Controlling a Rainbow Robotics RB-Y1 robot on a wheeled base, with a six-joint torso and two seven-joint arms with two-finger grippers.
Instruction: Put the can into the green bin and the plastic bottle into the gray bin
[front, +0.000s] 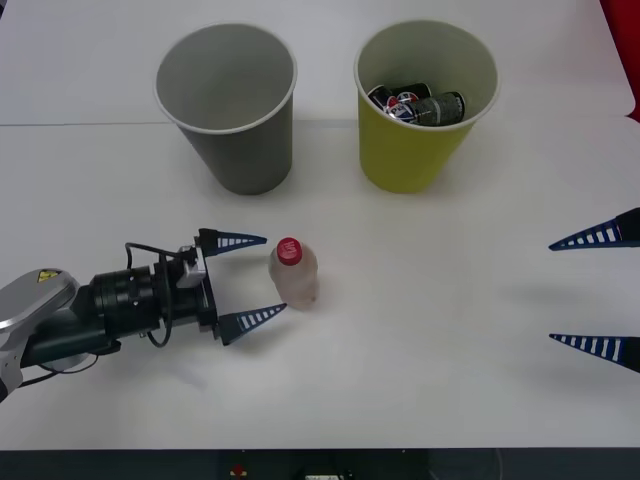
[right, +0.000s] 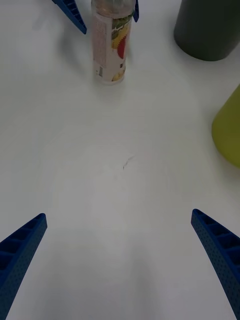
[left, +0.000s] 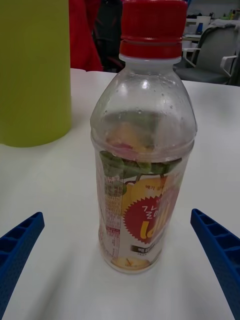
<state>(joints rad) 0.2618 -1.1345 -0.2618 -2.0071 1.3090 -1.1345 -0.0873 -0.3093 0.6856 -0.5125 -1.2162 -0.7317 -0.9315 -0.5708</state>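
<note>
On the white table, a little left of centre, the bottle stood upright, its red cap on and its label facing the left wrist camera. It was clear and looked empty. Just left of it sat the left gripper, level with the bottle and pointed at it, fingers spread wide; the fingertips reached to either side of the bottle's near edge but touched nothing and held nothing. In the left wrist view the bottle stood between the two blue fingers, with open table on each side of it.

Farther back, the gray bin stood upright behind the bottle, well apart from it; what showed of its inside was bare. To its right was the green bin, also upright, with dark cans lying in its bottom. The two bins stood near each other, not touching.

Over at the table's right edge, well apart from everything else, was the right gripper, fingers wide apart and holding nothing. Its wrist view looked across bare table to the bottle.
</note>
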